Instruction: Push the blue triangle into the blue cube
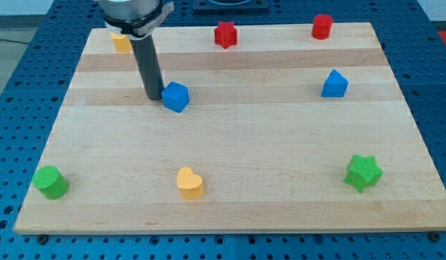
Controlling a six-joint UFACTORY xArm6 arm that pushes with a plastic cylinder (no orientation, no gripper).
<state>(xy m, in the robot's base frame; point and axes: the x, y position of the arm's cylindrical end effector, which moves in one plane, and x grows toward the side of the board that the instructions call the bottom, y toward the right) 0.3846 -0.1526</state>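
The blue triangle (pixel 335 84) lies at the board's right, in its upper half. The blue cube (pixel 176 97) lies left of centre, far from the triangle and at about the same height in the view. My tip (pixel 155 97) rests on the board just left of the blue cube, touching it or nearly so. The rod rises from the tip towards the view's top.
A red star (pixel 225 34) and a red cylinder (pixel 322 27) sit along the top edge. A yellow block (pixel 121 42) is at the top left, partly behind the arm. A green cylinder (pixel 50 181), a yellow heart (pixel 189 183) and a green star (pixel 363 172) lie along the bottom.
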